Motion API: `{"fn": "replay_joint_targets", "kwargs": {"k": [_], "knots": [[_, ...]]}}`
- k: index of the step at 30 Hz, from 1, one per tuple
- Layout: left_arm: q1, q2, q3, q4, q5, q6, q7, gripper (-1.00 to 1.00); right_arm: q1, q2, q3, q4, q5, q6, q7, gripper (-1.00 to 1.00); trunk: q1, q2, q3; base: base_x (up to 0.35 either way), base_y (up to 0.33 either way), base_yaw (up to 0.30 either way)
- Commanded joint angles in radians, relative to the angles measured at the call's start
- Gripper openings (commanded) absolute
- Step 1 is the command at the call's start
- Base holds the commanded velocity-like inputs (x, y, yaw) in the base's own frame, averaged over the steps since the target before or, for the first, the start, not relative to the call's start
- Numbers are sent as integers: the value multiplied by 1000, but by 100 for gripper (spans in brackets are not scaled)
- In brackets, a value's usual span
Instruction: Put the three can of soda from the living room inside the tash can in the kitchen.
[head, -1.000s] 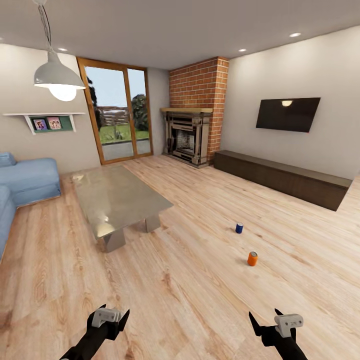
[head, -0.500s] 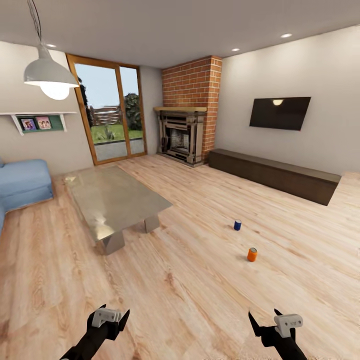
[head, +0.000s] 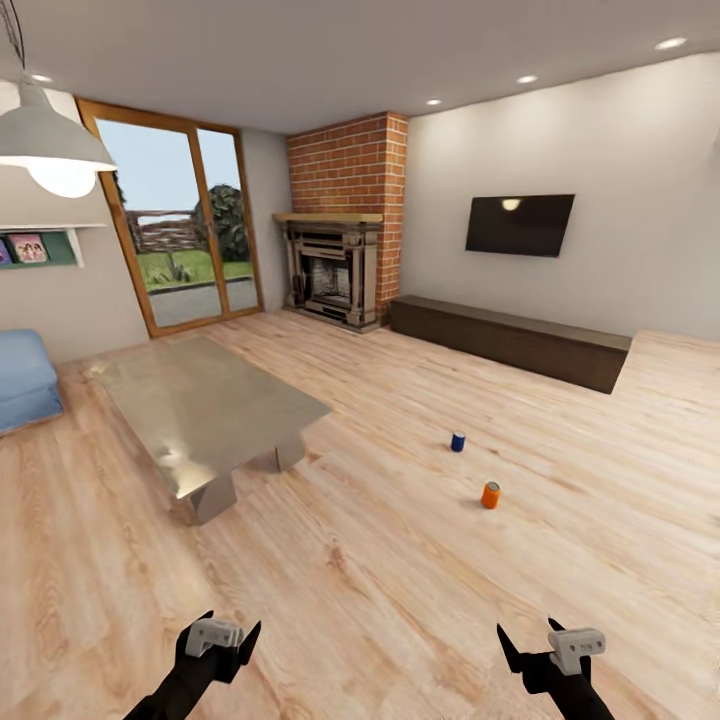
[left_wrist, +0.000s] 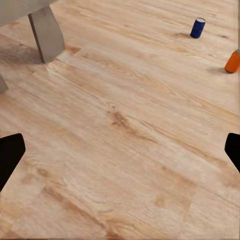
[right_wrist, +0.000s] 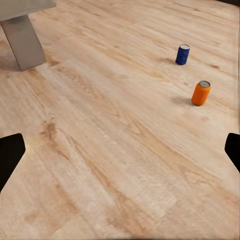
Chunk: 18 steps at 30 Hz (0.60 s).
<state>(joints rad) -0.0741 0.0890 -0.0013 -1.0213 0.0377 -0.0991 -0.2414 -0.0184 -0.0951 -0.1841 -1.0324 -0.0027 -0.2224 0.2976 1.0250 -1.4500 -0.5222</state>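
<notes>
Scenery has slid leftward as the camera swings, bringing the orange can (head: 490, 495) and the blue can (head: 457, 441) on the floor more directly ahead of the empty, spread-open right gripper (head: 549, 648) and left gripper (head: 222, 640), well apart.

1 dark blue can (head: 457, 441) and 1 orange can (head: 490, 495), both silver-topped. Light wood-grain floor (head: 400, 600), red brick fireplace (head: 345, 170), black TV (head: 519, 224), blue sofa (head: 25, 378).
</notes>
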Motion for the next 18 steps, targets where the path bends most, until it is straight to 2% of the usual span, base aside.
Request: {"fn": "replay_joint_targets", "kwargs": {"k": [1, 5, 8, 11, 12, 18], "knots": [[0, 0, 0, 3, 0, 0, 0, 100, 0, 0, 0, 0, 0, 0, 0, 100, 0, 0, 0, 0, 317, -236], [0, 0, 0, 11, 2, -1, 0, 100, 0, 0, 0, 0, 0, -1, 0, 100, 0, 0, 0, 0, 280, -236], [0, 0, 0, 14, 2, -4, 1, 100, 0, 0, 0, 0, 1, -3, 0, 100, 0, 0, 0, 0, 116, -226], [0, 0, 0, 14, 2, -5, 1, 100, 0, 3, 0, 0, 1, -4, -2, 100, 0, 0, 0, 0, 38, -149], [0, -1, 0, 15, 1, -5, 2, 100, 0, 13, -1, 0, 3, -5, -2, 100, 0, 0, 0, -106, -31, -48], [0, -1, 0, 15, 1, -5, 2, 100, 0, 20, -1, 0, 4, -6, -4, 100, 0, 0, 0, -201, -102, -21]]}}
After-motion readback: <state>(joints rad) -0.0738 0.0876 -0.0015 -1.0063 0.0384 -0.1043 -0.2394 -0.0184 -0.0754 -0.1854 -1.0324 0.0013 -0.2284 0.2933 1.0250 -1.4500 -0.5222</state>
